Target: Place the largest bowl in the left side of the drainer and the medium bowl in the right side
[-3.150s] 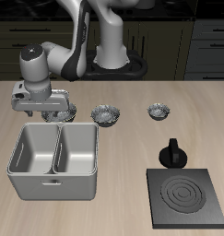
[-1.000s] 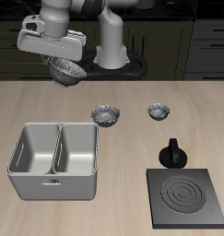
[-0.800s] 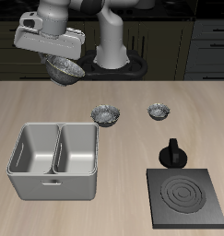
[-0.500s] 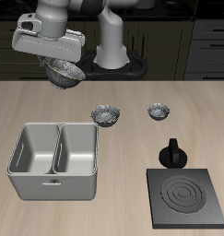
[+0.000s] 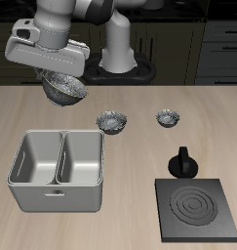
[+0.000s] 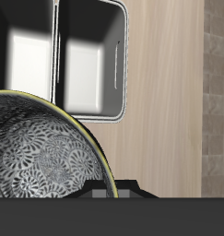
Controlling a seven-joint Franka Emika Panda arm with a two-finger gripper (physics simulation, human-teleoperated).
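1. Swung forward and tilted since a moment ago: gripper (image 5: pixel 59 80), now above the table's far edge behind the drainer (image 5: pixel 58 168).
2. Clamped shut on the largest bowl (image 5: pixel 64 88), held tipped in the air, clear of the table (image 5: pixel 130 195).
3. Seen from the wrist: speckled bowl interior (image 6: pixel 40 152) with both drainer compartments (image 6: pixel 86 55) bare beneath.
4. Resting on the table beyond the drainer's far corner: medium bowl (image 5: pixel 112 122); smallest bowl (image 5: pixel 168 119) beside it.
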